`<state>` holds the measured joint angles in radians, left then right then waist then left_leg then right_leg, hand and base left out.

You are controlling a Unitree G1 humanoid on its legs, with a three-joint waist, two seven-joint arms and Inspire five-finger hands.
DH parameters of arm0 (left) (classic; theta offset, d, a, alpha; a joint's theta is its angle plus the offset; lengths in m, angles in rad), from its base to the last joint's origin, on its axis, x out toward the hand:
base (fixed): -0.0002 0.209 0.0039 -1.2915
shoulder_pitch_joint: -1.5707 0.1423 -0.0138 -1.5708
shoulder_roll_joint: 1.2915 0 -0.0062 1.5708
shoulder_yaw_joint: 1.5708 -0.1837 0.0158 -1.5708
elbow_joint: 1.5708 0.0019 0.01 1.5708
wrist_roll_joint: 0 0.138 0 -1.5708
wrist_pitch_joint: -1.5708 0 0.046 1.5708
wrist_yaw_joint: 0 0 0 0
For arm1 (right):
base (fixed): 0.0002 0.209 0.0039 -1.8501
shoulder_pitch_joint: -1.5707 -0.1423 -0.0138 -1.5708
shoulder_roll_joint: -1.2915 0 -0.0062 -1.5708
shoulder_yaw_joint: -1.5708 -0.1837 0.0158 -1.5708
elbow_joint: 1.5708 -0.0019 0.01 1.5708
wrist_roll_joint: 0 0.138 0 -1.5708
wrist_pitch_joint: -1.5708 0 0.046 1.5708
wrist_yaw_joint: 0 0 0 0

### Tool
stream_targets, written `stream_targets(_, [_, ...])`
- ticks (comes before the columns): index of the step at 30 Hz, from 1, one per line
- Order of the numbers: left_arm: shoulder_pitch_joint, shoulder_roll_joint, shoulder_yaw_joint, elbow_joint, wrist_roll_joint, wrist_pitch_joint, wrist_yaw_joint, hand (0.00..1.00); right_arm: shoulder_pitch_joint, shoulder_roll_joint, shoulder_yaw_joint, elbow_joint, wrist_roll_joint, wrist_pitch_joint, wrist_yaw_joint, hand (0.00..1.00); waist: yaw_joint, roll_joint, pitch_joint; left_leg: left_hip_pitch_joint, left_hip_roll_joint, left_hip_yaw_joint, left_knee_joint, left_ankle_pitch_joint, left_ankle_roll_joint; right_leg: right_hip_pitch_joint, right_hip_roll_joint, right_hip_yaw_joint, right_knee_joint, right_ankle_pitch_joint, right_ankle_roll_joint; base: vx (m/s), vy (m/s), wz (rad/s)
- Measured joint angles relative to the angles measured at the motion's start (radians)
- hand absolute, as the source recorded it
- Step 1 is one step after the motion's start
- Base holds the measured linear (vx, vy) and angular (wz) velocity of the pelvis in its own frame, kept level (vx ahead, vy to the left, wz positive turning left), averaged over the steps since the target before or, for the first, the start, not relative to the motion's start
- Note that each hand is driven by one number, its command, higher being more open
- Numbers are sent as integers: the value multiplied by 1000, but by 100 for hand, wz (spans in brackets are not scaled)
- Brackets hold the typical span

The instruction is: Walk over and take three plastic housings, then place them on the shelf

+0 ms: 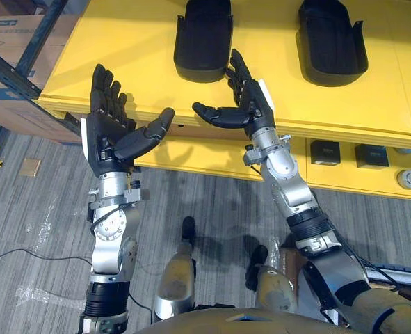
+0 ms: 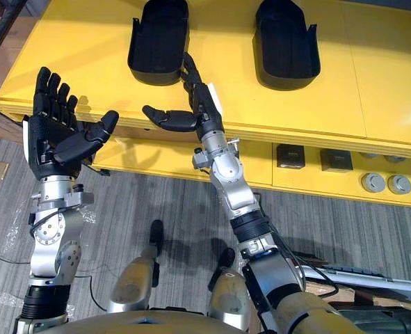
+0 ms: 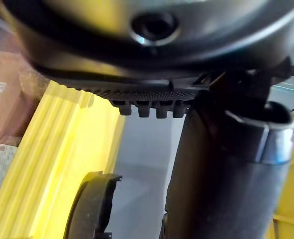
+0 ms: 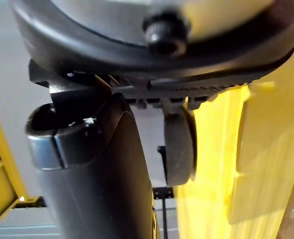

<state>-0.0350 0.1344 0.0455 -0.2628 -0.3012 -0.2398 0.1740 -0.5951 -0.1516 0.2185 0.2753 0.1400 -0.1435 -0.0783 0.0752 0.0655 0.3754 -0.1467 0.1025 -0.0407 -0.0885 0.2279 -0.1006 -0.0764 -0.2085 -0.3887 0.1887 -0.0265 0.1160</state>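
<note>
**Both hands empty, two housings on the shelf**

Yellow shelf (image 1: 142, 42) spans the upper frame. Two black plastic housings lie on it, well apart: centre housing (image 1: 203, 35) at top centre, right housing (image 1: 330, 42) at upper right. Left hand (image 1: 111, 132), centre left, is before the shelf edge with fingers spread straight, holding nothing. Right hand (image 1: 250, 104), centre, has fingers apart and empty, fingertips just beside the centre housing. Small black boxes (image 1: 325, 151) sit on the lower level, right.

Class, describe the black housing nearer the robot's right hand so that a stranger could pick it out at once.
Find the broad yellow shelf; two black housings lie on its top. The one meant is the left housing. Unlike the other housing, which lies alone, it has the open right robot hand raised by its near corner.
</note>
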Motion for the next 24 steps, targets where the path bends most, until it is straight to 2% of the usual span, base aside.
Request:
stream_targets(3, [0,0,0,0,18,1,15,100,76,1,-6,-129,-71,0,-52,100,1,-1,0,12,0,12,1,-4,2,11,0,9,-7,5,7,7,-8,-8])
stream_targets(6, [3,0,0,0,22,-1,31,100,212,2,-22,-346,-107,-22,-83,100,-3,-9,-5,55,0,43,0,-20,1,42,1,34,-26,10,12,41,-32,-26])
stream_targets(8, [15,-8,-1,-6,20,-5,27,100,320,12,-61,-485,-125,-63,-93,100,-31,-26,-26,76,0,68,-1,-36,3,57,2,54,-47,16,17,43,-25,-30])
stream_targets(9, [24,-13,-5,-11,20,-5,24,100,353,16,-74,-515,-126,-71,-100,100,-34,-34,-36,82,0,77,-1,-40,2,61,3,62,-56,19,18,58,-15,-38])
stream_targets(11, [94,-28,-40,-58,14,-12,-8,100,500,42,-140,-603,-122,-90,-127,100,-57,-66,-87,102,-1,114,-1,-61,5,72,4,93,-83,26,23,98,-12,-41])
stream_targets(13, [121,-40,-68,-79,-8,-21,-40,100,583,55,-190,-628,-93,-95,-142,100,-67,-79,-100,130,-2,139,-1,-70,3,89,4,117,-95,29,26,100,-7,-38])
stream_targets(14, [147,-54,-88,-102,-12,-28,-69,100,651,71,-226,-637,-74,-95,-157,100,-84,-81,-119,140,-2,156,-1,-81,3,95,4,130,-107,31,28,70,-8,-37])
stream_targets(16, [168,-58,-111,-121,-11,-41,-82,100,713,90,-265,-638,-43,-95,-158,100,-102,-78,-130,158,-1,185,-1,-91,3,94,6,157,-110,32,29,55,-1,-47])
stream_targets(19, [181,-59,-148,-139,-50,-46,-98,100,851,120,-314,-641,8,-95,-138,100,-124,-56,-154,193,10,258,-1,-115,-3,94,19,224,-137,49,27,49,0,-72])
stream_targets(20, [187,-62,-152,-139,-63,-48,-98,100,912,134,-330,-643,57,-95,-122,100,-149,-48,-169,204,16,283,-1,-124,-9,93,27,246,-149,55,27,30,-10,-46])
stream_targets(24, [192,-69,-187,-139,-69,-48,-83,100,997,160,-380,-646,120,-100,-94,100,-193,-40,-182,239,32,346,-1,-145,-21,93,47,303,-160,58,26,30,-19,-55])
